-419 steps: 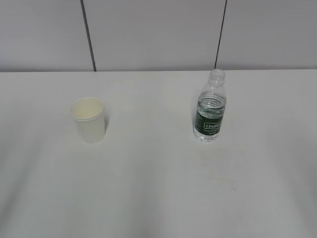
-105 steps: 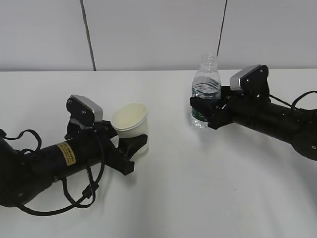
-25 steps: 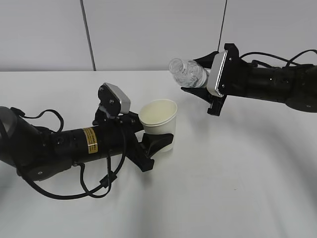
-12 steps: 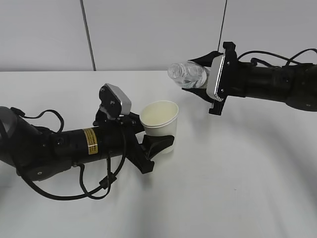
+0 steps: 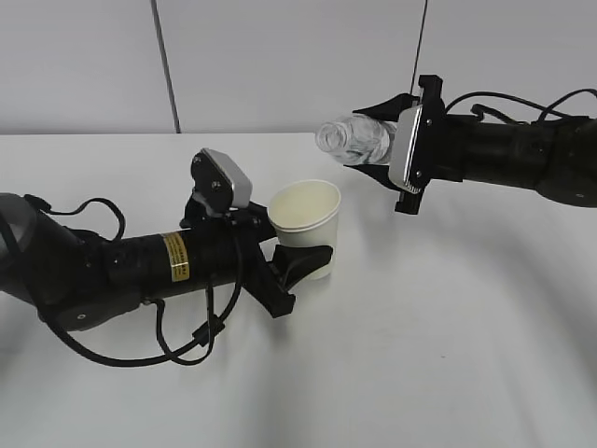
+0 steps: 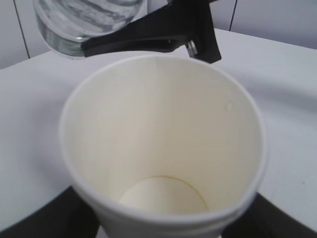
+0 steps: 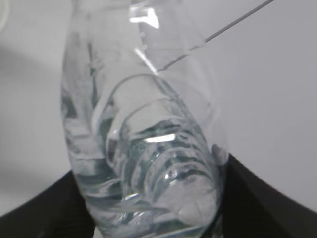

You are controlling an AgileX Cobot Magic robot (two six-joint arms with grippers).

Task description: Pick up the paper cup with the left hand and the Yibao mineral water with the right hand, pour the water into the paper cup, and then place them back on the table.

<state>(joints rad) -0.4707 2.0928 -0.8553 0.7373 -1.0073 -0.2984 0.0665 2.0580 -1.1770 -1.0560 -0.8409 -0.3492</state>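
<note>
My left gripper [image 5: 300, 264] is shut on the white paper cup [image 5: 306, 227], holding it upright above the table [image 5: 448, 355], and the left wrist view looks straight into the dry cream inside of the paper cup [image 6: 163, 163]. My right gripper [image 5: 381, 154] is shut on the Yibao mineral water [image 5: 353, 139], which lies tipped on its side in the air with its mouth pointing left, above and slightly right of the cup's rim. The right wrist view is filled by the clear bottle [image 7: 148, 148] with water sloshing inside. No water stream is visible.
The white table stretches all around the arms. A grey panelled wall [image 5: 280, 65] with dark seams stands behind. The left arm [image 5: 121, 271] with its yellow sticker lies low across the left half; the right arm [image 5: 513, 159] reaches in from the right.
The left arm has carried the cup a little up and to the right, closer under the bottle. The bottle has stayed tipped on its side, its mouth shifting only slightly.
</note>
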